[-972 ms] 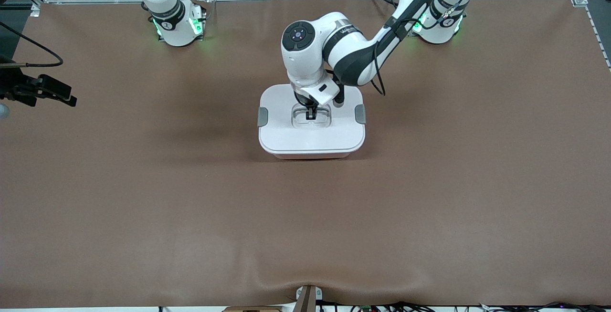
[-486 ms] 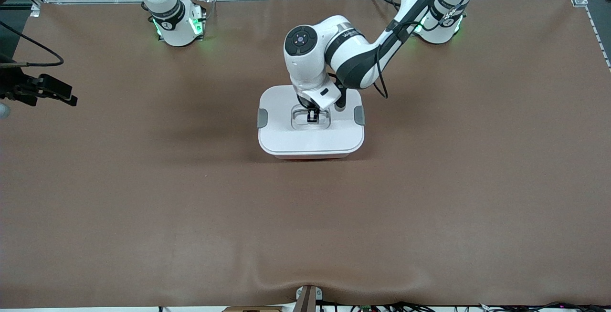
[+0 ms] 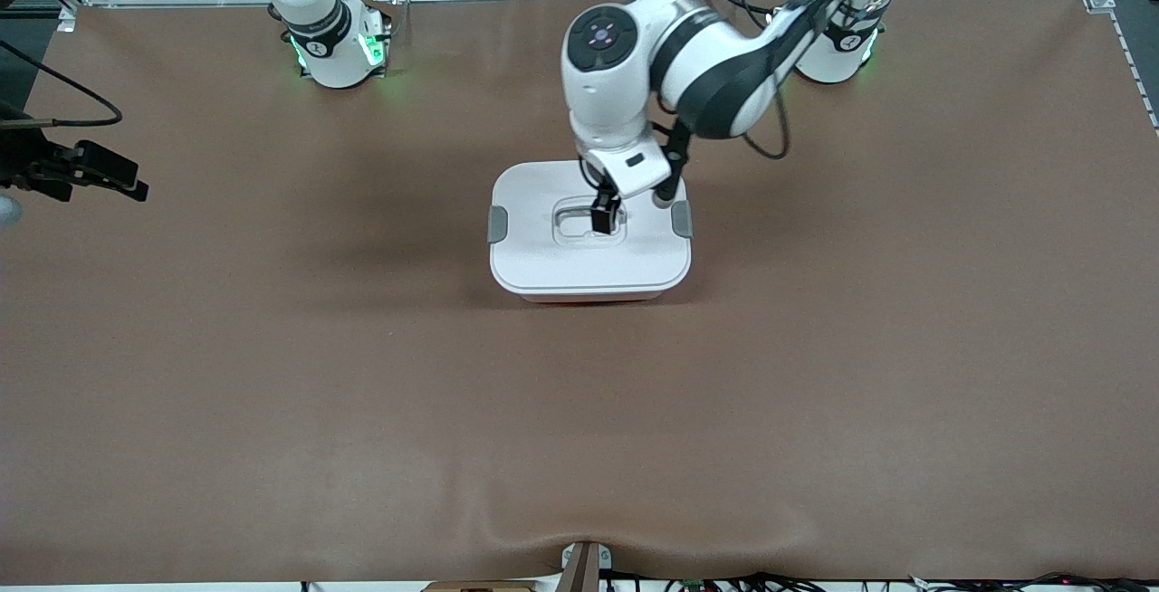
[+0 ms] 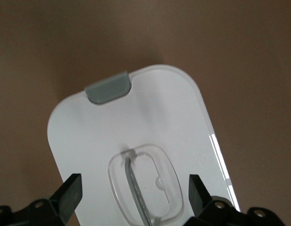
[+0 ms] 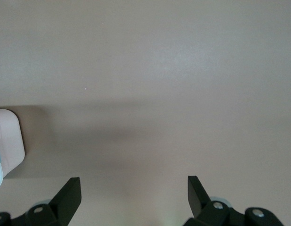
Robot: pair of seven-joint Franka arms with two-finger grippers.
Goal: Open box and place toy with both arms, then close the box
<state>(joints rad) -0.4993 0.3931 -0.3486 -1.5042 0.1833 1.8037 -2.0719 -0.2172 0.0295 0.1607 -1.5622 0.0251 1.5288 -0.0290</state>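
Front view: the box [image 3: 590, 232] sits mid-table, lid on, the left gripper [image 3: 605, 214] over its clear handle [image 3: 579, 221]. Left wrist view: jaws apart, handle between them (untouched). Right wrist view: the right gripper [image 5: 131, 200] waits, jaws apart, over bare table [image 5: 159, 84].

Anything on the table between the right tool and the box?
Nothing: in the front view only bare brown table lies between the right tool, at its end of the table, and the box.
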